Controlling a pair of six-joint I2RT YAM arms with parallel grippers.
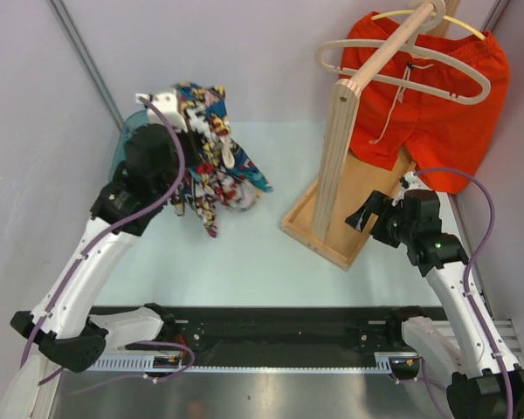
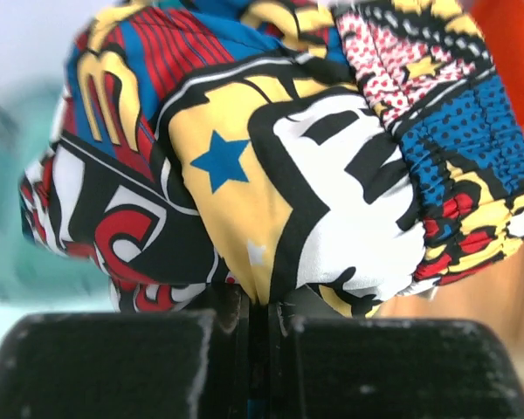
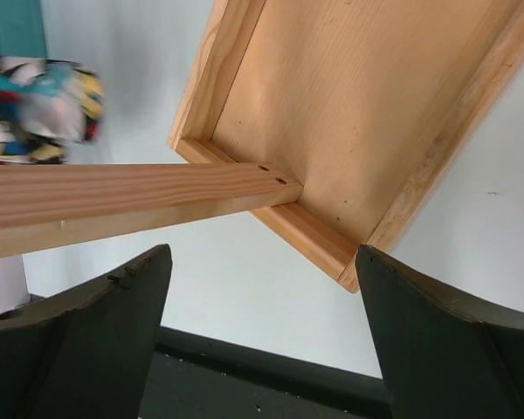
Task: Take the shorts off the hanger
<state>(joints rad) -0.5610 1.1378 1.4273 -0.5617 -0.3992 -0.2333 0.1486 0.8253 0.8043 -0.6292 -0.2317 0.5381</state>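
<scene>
The tall pale wooden rack (image 1: 332,175) carries the plain orange-red fabric shorts (image 1: 445,122) at its top, the bunched comic-print shorts (image 1: 211,166) dangle well apart, pinched in the closed left gripper (image 2: 260,327), and the right gripper (image 3: 262,262) gapes empty by the rack's tray base.

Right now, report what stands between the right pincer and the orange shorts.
The rack's wooden base and upright post sit before the open right pincer; the orange shorts hang higher, past an empty white hanger.
</scene>
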